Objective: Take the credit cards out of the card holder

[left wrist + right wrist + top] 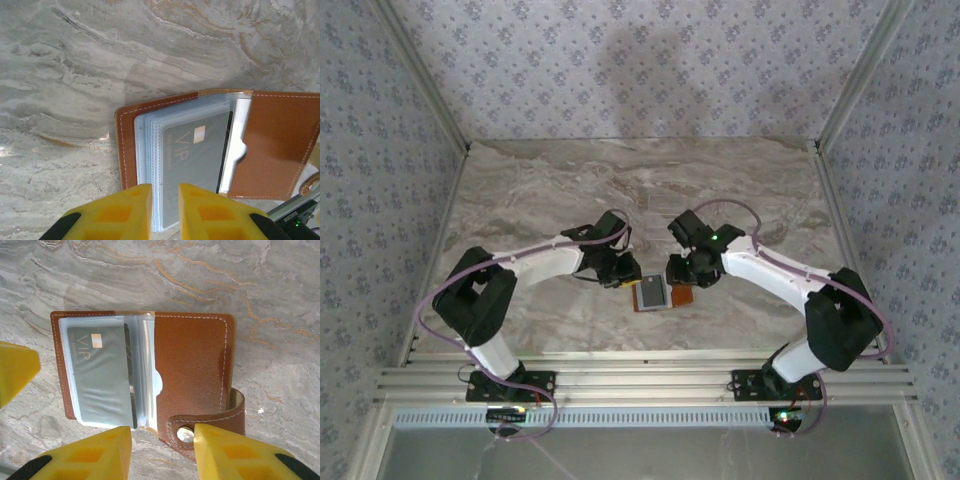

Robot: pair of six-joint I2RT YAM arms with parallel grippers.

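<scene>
Top external: the card holder (681, 297) lies open and flat on the marble table (560, 190), close to the middle of the near edge. The left gripper (617, 272) hangs just beside its left end and the right gripper (680, 272) just above its right half. A grey credit card (650, 292) faces up on the left half.

Left wrist: the left gripper (165, 212) has its yellow fingers (127, 212) narrowly apart. The lower edge of the clear sleeve stack (150, 150) shows in the gap, nothing clamped. The grey card (195, 150), marked VIP, sits inside the top sleeve, and the brown leather flap (280, 145) lies to its right.

Right wrist: the right gripper (162, 452) has its jaws partly open over the holder's (195, 355) near edge, with the snap tab (200, 425) between the fingers. The VIP card (100, 375) is in its sleeve. A darker card edge (129, 360) peeks out behind it.
</scene>
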